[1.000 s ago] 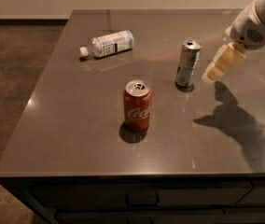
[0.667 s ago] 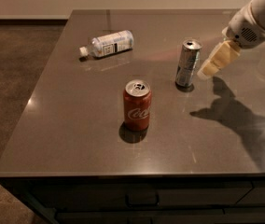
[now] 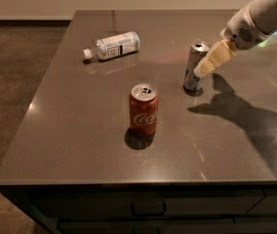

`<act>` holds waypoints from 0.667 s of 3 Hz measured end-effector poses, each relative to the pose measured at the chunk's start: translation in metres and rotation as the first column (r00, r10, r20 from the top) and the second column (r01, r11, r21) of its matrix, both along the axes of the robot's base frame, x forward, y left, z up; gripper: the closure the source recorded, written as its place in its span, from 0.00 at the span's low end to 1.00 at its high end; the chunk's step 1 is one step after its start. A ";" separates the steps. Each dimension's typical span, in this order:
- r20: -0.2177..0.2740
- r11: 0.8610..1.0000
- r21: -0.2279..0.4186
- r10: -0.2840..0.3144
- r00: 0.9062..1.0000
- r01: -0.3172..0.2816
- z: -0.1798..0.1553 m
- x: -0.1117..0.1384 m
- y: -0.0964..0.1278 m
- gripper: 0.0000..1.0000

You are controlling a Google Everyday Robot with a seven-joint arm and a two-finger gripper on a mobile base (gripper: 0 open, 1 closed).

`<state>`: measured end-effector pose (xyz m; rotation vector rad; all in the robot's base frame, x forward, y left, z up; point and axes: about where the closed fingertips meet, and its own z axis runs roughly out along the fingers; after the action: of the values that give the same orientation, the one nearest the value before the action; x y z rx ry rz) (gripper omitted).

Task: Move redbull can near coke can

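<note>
gripper: cream-coloured, tip against the right side of the redbull can at about mid-height; touching or just short of it, cannot tell
jaws state: fully open
arm pose: white, comes in from up and right of the redbull can and slopes down-left to it; wrist sits right of and slightly above the can's top
redbull can look: slim, tall, silver-grey with darker panels, silver top with the opening showing
redbull can axis: upright, long axis vertical, top up
redbull can place: stands on the dark glossy bench, toward its right side in view
coke can: red with white script, upright, in front of and left of the redbull can, apart from it
bottle: clear plastic with a white label, lying on its side, left of and slightly behind the redbull can, well apart, cap end pointing left
shadow: arm's shadow on the bench, right of and in front of the redbull can
</note>
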<state>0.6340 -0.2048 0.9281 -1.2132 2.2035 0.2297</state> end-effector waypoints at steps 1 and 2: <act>-0.001 0.999 0.032 0.007 1.000 -0.007 -0.001 0.008 0.006 0.09; -0.002 0.998 0.059 0.029 1.000 -0.029 0.000 0.009 0.013 0.27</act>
<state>0.6431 -0.1922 0.9281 -1.2145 2.1674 0.3066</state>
